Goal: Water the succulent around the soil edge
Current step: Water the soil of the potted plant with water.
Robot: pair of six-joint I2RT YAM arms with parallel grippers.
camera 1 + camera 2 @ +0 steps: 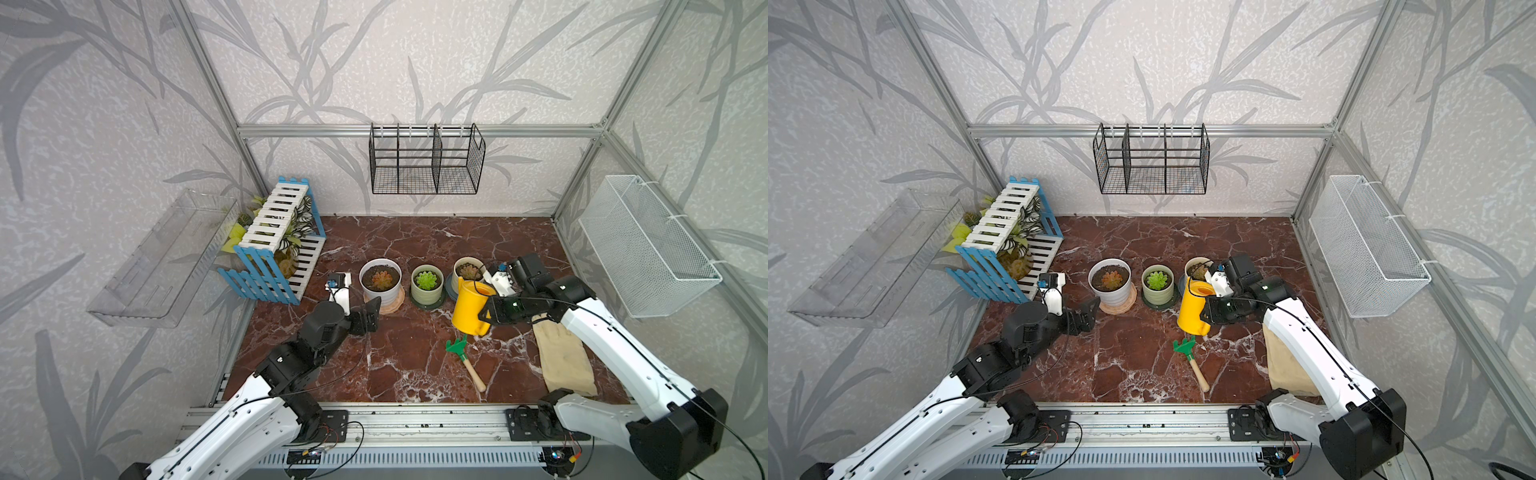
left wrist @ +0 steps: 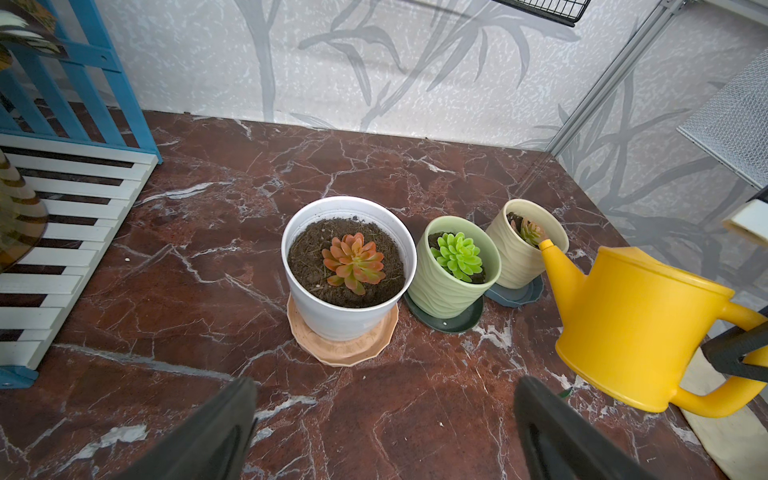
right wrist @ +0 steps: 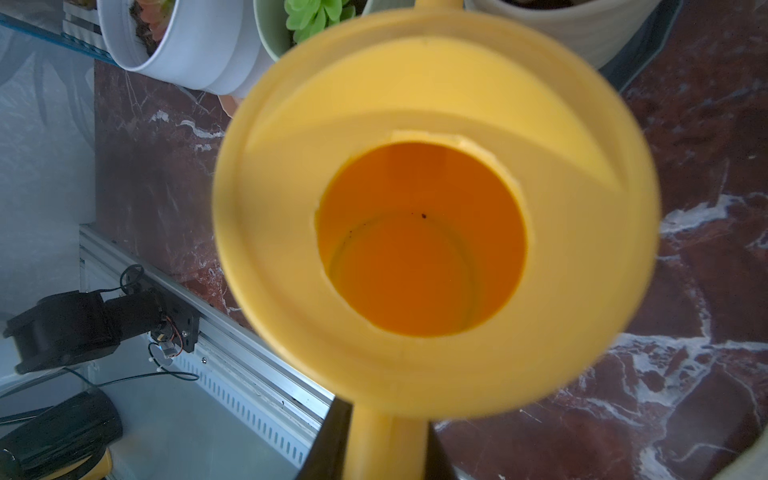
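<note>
Along the near edge, a grooved aluminium rail (image 1: pixel 415 419) carries both arm bases; past it spreads the tabletop (image 1: pixel 407 370), a glossy red-brown marble pattern laced with white veins; a green rake (image 1: pixel 463 358) with a wooden handle lies on it toward the right, and a beige cloth (image 1: pixel 565 361) lies flat further right, partly hidden by the right arm; the left gripper (image 1: pixel 371 315) hovers above bare marble short of the white pot (image 1: pixel 381 296), its fingers (image 2: pixel 216 432) spread wide and holding nothing; the right gripper (image 1: pixel 485 317) has its fingers pinching the handle of the yellow watering can (image 1: pixel 468 309), which hangs off the surface and leans forward; its spout (image 2: pixel 555 259) ends at the rim of the cream pot (image 2: pixel 515 262), just beside the pinkish succulent (image 2: pixel 530 230) and over the edge of the soil; three pots stand in a row on saucers, the white pot with an orange rosette on the left, a green pot (image 1: pixel 427 296) in the middle, the cream pot on the right; further left, near the corner, a blue-and-white slatted stand (image 1: pixel 276 245) shelters leafy plants; aluminium posts frame walls papered with grey leaves; a clear tray (image 1: pixel 162 257) hangs on the left wall, a black wire basket (image 1: pixel 434 162) on the back wall, a white mesh basket (image 1: pixel 648 249) on the right wall.
</note>
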